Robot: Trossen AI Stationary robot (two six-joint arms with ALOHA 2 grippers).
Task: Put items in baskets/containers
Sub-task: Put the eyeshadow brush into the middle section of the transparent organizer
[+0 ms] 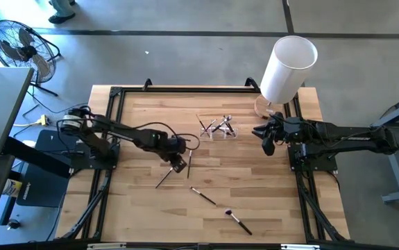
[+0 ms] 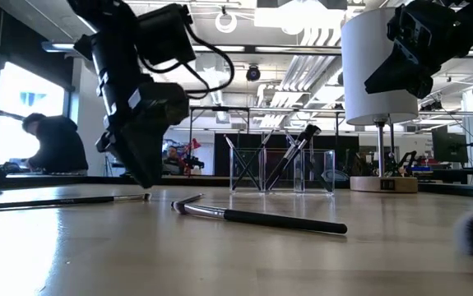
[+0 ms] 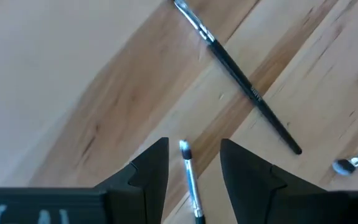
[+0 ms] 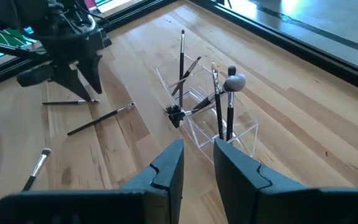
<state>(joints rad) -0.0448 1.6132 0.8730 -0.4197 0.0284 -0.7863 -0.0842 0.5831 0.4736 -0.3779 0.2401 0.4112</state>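
Several thin makeup brushes lie flat on the wooden table. One (image 3: 190, 180) lies between my left gripper's (image 3: 194, 143) open fingers without touching them. A dark one (image 3: 244, 84) lies just beyond it, and two more (image 1: 202, 196) (image 1: 238, 221) lie toward the near edge. My left gripper (image 1: 179, 165) hangs low over the table's middle, pointing down. A clear plastic organiser (image 1: 218, 129) (image 4: 211, 124) toward the far side holds several brushes leaning upright. My right gripper (image 4: 197, 143) (image 1: 266, 142) hovers to the organiser's right, narrowly open and empty.
A tall white cylinder (image 1: 288, 68) on a round wooden base stands at the table's far right corner, just behind my right arm. A black frame (image 1: 119, 97) runs along the table's sides. Bare wood shows to the near left (image 1: 137, 215).
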